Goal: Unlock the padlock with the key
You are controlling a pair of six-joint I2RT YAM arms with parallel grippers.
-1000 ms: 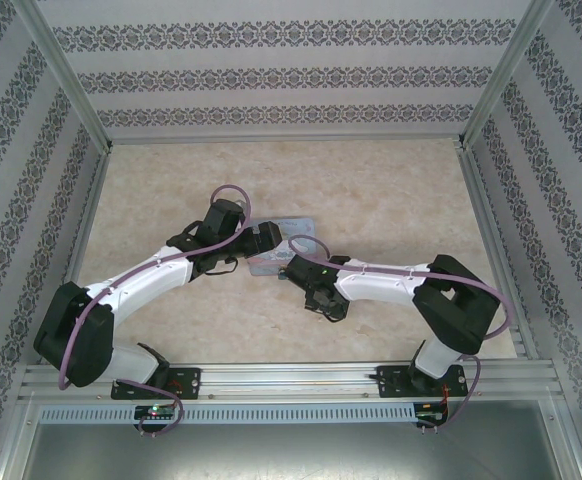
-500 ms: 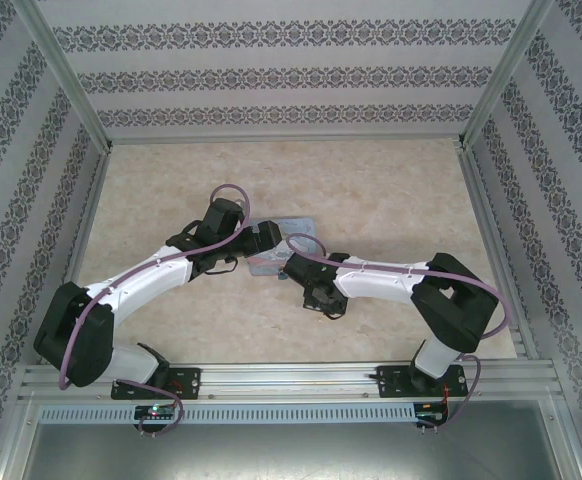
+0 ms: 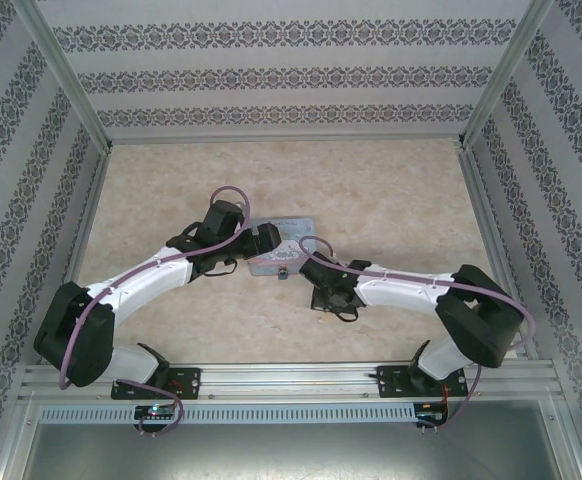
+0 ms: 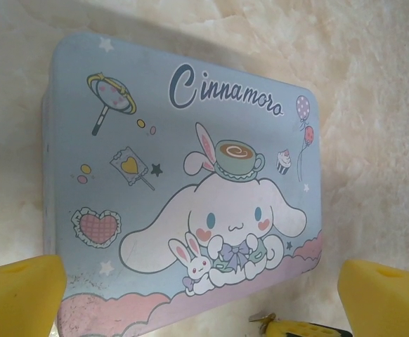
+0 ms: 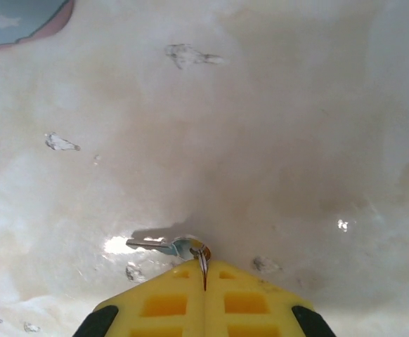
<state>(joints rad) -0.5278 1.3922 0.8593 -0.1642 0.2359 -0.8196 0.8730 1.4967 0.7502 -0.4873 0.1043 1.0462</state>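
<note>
The key (image 5: 155, 244) is thin and silvery, and it sticks out to the left from my right gripper's (image 5: 204, 270) yellow fingertips, just above the marble tabletop. That gripper is shut on the key's ring end. From above, the right gripper (image 3: 318, 287) is near the table's middle, just right of the padlock (image 3: 283, 272). The padlock is a tiny bluish thing at the near edge of the pastel-blue tin (image 3: 281, 245). My left gripper (image 3: 263, 240) hovers over the tin (image 4: 183, 189), wide open, with one yellow finger (image 4: 22, 295) at each side.
A small silvery piece on a yellow part (image 4: 296, 327) shows just off the tin's pink edge: it is the key in my right gripper's fingertips. Patterned walls and metal rails (image 3: 91, 200) enclose the table on three sides. Bare marble (image 3: 391, 190) stretches behind and to the right.
The right gripper's fingers have closed on the key. The right arm has shifted a little to the right, showing more of the padlock. The left arm has stayed put.
</note>
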